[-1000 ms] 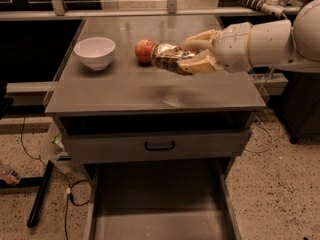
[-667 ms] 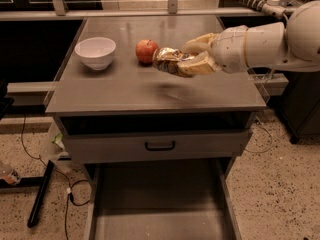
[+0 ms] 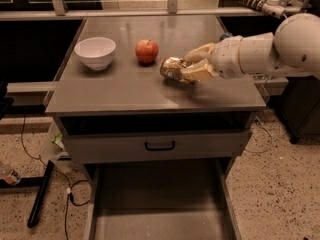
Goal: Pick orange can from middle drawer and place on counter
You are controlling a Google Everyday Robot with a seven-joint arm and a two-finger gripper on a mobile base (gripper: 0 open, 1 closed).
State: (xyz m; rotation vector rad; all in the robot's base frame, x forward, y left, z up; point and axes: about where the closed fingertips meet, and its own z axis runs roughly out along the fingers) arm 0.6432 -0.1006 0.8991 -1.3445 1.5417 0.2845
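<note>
The orange can (image 3: 172, 69), shiny gold-brown and wrinkled, lies on its side in my gripper (image 3: 192, 66), low over the counter (image 3: 125, 91) right of the red apple. The gripper's cream fingers (image 3: 200, 73) are shut around the can's right end. The arm reaches in from the right. I cannot tell whether the can touches the counter. The middle drawer (image 3: 155, 209) is pulled out below, with its grey floor bare.
A white bowl (image 3: 95, 52) stands at the counter's left. A red apple (image 3: 147, 51) sits just left of the can. A closed drawer front with a black handle (image 3: 160, 146) is under the counter. Cables and a black stand leg (image 3: 40, 194) lie on the floor at left.
The gripper with the can has sunk a little toward the counter, staying right of the apple.
</note>
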